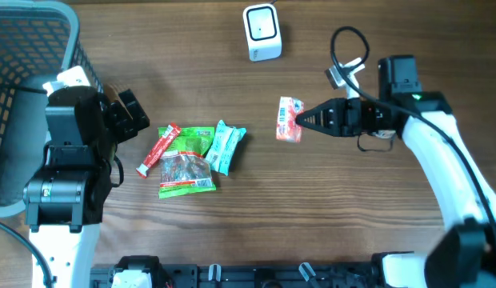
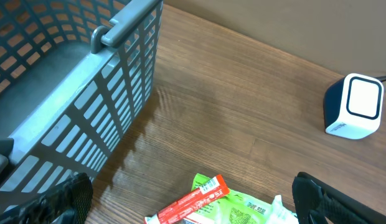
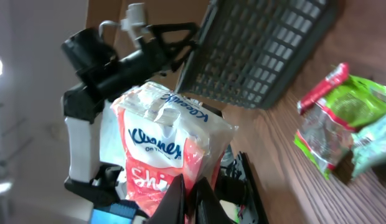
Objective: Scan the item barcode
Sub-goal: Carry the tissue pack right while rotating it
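My right gripper (image 1: 302, 121) is shut on a red and white tissue pack (image 1: 289, 119), held above the table with its barcode side up in the overhead view. In the right wrist view the tissue pack (image 3: 165, 146) fills the centre, pinched at its lower edge by my right gripper (image 3: 194, 190). The white barcode scanner (image 1: 262, 32) stands at the table's far edge, beyond the pack; the scanner (image 2: 356, 106) also shows in the left wrist view. My left gripper (image 2: 190, 199) hangs open over the left end of the snack pile, above a red stick packet (image 2: 192, 200).
A pile of snack packets lies mid-table: a red stick packet (image 1: 158, 149), green packets (image 1: 186, 163) and a teal packet (image 1: 226, 146). A grey mesh basket (image 1: 30, 56) stands at the far left. A cable (image 1: 348, 48) loops near the right arm.
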Robot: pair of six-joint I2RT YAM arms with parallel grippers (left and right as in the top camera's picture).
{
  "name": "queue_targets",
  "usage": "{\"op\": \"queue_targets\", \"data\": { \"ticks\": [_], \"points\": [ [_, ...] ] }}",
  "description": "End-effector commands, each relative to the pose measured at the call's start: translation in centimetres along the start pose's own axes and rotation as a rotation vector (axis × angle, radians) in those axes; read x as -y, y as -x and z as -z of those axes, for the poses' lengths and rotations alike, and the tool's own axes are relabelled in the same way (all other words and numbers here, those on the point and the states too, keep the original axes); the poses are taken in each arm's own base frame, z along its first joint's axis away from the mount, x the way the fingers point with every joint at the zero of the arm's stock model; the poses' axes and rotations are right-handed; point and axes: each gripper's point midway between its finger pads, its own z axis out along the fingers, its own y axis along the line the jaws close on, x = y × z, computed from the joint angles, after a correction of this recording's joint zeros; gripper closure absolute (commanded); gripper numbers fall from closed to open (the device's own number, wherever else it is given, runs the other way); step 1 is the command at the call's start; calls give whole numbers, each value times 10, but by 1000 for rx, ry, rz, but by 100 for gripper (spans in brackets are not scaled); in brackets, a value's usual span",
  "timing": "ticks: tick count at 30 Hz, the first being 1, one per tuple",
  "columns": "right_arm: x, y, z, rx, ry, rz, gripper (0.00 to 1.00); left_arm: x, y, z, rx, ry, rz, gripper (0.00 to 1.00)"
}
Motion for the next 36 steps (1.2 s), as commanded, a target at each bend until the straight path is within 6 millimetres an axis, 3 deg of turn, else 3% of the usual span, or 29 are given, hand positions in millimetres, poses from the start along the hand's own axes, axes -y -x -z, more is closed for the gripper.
{"op": "queue_targets", "data": {
  "ticks": [1, 7, 14, 33, 36],
  "points": [
    [-59, -6, 1, -1, 64, 112, 96, -2, 6, 3, 18, 8, 2, 0],
    [-115, -17, 2, -14, 59, 268, 96, -2, 6, 3, 18, 8, 2, 0],
    [-149, -23, 2, -25, 54, 351, 96, -2, 6, 3, 18, 8, 2, 0],
    [-152, -22, 2, -23, 48, 372, 95, -2, 6, 3, 18, 8, 2, 0],
    [-124, -6, 3, 66, -95, 422, 96, -2, 6, 3, 18, 8, 2, 0]
  ]
}}
